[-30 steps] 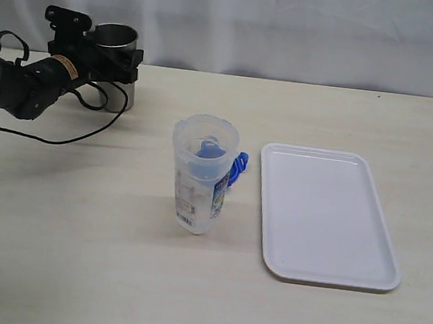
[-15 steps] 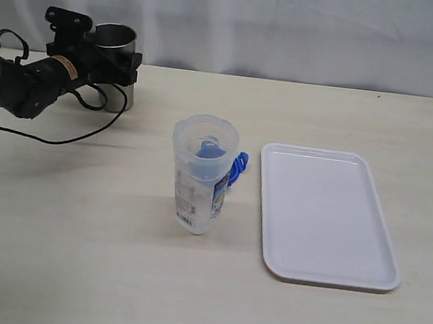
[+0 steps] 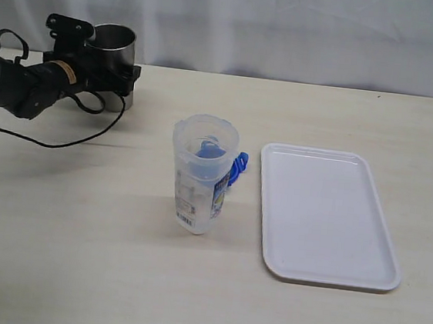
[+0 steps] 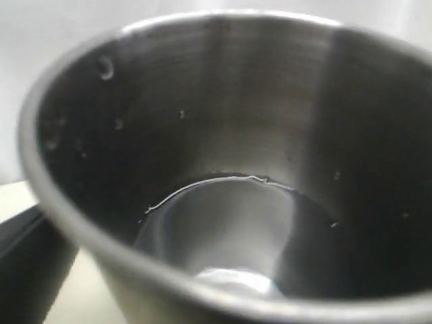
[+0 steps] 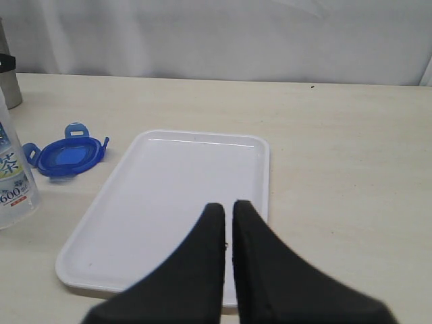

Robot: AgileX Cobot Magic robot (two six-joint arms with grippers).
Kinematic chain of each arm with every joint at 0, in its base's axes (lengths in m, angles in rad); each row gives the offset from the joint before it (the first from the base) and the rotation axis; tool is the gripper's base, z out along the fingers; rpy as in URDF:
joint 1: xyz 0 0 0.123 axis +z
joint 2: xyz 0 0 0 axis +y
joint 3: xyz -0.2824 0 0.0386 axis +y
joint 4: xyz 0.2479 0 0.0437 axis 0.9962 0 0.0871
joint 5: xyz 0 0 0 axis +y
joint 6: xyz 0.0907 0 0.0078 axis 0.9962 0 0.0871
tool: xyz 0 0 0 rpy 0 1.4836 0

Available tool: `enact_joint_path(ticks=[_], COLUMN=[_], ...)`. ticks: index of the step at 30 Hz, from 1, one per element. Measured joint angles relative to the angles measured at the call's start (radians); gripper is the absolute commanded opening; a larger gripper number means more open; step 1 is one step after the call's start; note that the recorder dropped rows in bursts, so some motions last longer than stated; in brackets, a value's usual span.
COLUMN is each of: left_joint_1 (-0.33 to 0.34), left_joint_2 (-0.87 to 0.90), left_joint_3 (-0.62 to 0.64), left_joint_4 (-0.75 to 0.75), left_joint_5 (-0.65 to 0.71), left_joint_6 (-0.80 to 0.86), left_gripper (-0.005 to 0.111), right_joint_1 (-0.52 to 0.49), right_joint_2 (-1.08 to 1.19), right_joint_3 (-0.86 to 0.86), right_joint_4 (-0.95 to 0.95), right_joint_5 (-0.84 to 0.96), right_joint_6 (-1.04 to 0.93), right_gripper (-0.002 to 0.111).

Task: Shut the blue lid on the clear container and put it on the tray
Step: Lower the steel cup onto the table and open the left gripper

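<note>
The clear container [image 3: 202, 174] stands upright and uncovered at mid-table; its edge also shows in the right wrist view [image 5: 12, 175]. The blue lid [image 3: 238, 166] lies flat on the table just behind it, towards the tray, and is plain in the right wrist view [image 5: 66, 154]. The white tray [image 3: 327, 212] lies bare to the right. My left gripper [image 3: 113, 74] is far off at the back left, its jaws open astride a steel tumbler [image 3: 111, 41]. One finger [image 4: 27, 263] stands a little apart from the tumbler wall. My right gripper [image 5: 228, 208] hangs shut and empty in front of the tray [image 5: 169, 196].
The tumbler [image 4: 229, 135] fills the left wrist view, and its inside looks empty. A black cable [image 3: 56, 141] loops from the left arm onto the table. A white curtain closes off the back edge of the table.
My left gripper has sunk a little beside the tumbler and its jaws have spread. The container, the lid and the tray have not moved.
</note>
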Motion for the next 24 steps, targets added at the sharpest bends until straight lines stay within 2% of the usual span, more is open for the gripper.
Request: enact_joint_path(ticks=[9, 14, 24], left_joint_1=[0.0, 0.0, 0.0], left_joint_2=[0.0, -0.002, -0.01], left_joint_3=[0.0, 0.0, 0.102], left_joint_4=[0.0, 0.0, -0.002], left_joint_5=[0.076, 0.176, 0.116], left_joint_6=[0.0, 0.0, 0.0], left_gripper=[0.097, 0.097, 0.097], right_joint_1=[0.0, 0.0, 0.0], right_joint_2=[0.0, 0.0, 0.0], right_joint_3=[0.0, 0.0, 0.0], right_joint_4=[0.0, 0.0, 0.0], right_joint_5=[0.0, 0.0, 0.0], right_joint_6=[0.0, 0.0, 0.0], right_gripper=[0.005, 0.005, 0.005])
